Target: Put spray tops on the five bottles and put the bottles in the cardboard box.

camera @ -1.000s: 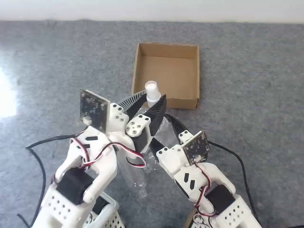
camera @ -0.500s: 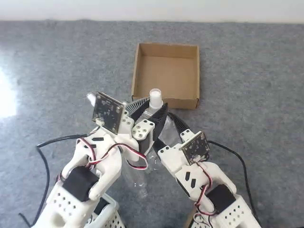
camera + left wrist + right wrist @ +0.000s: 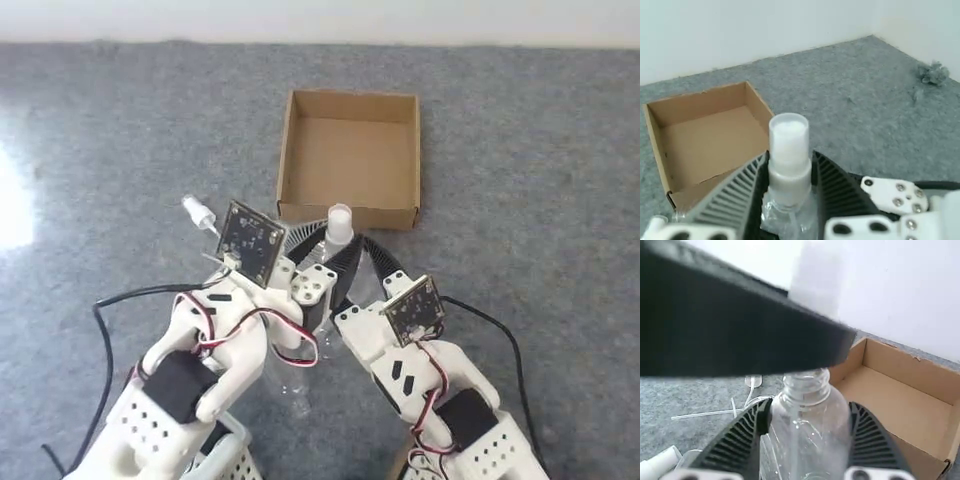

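A white spray top (image 3: 788, 150) stands on the neck of a clear bottle (image 3: 807, 415), just in front of the cardboard box (image 3: 350, 160). My left gripper (image 3: 788, 160) is shut on the spray top (image 3: 338, 220) from both sides. My right gripper (image 3: 810, 410) is shut on the bottle's shoulder, holding it upright below the left fingers (image 3: 740, 330). In the high view both grippers meet at the box's near wall, the left gripper (image 3: 335, 232) above the right gripper (image 3: 352, 268). The box is open and holds nothing.
A loose spray top (image 3: 197, 212) lies on the grey table left of the arms. More spray tops (image 3: 754, 381) lie near the bottle. A white perforated part of my arm sits at the near left edge. A black cable (image 3: 120, 300) runs beside the left arm.
My left gripper has carried the spray top right and toward the near side, lowering it onto the bottle's neck. The loose spray top on the left came into sight. The right arm kept still.
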`<action>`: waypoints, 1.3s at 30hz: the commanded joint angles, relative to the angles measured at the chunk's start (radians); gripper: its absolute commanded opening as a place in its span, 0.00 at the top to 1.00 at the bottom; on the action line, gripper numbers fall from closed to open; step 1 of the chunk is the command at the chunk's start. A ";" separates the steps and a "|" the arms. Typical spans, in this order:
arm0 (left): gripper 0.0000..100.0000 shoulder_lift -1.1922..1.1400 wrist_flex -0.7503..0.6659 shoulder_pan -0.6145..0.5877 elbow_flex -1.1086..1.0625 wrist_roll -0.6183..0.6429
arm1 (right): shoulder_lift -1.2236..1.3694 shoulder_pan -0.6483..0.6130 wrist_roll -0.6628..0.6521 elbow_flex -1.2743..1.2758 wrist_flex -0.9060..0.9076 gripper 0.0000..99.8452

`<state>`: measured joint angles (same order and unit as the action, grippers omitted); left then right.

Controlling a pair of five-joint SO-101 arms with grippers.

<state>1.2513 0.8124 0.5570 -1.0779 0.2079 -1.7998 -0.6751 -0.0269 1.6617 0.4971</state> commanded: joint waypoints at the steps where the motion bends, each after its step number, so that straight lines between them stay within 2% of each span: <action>1: 0.97 0.009 -0.034 0.008 -0.001 -0.046 | -0.018 0.022 -0.015 0.017 0.005 0.87; 4: 0.95 0.009 -0.031 0.008 -0.004 -0.049 | -0.018 0.022 -0.014 0.017 0.005 0.87; 10: 0.78 0.017 0.012 0.008 0.001 -0.043 | -0.018 0.022 -0.012 0.017 0.005 0.87; 18: 0.77 0.018 0.020 0.006 0.008 -0.046 | -0.018 0.054 -0.011 0.017 0.001 0.87; 21: 0.77 0.018 0.064 0.005 0.047 -0.044 | -0.018 0.082 -0.009 0.017 -0.004 0.87; 26: 0.77 0.018 0.124 0.002 0.107 -0.041 | -0.018 0.081 -0.009 0.017 -0.004 0.87; 33: 0.77 0.020 0.129 0.000 0.147 -0.041 | -0.018 0.081 -0.009 0.020 -0.004 0.87; 39: 0.77 0.020 0.167 -0.080 0.213 -0.031 | -0.016 0.081 -0.009 0.021 -0.004 0.87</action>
<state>1.2513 0.9705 0.5125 -0.9398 0.1649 -1.7998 -0.6045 -0.0269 1.6617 0.4971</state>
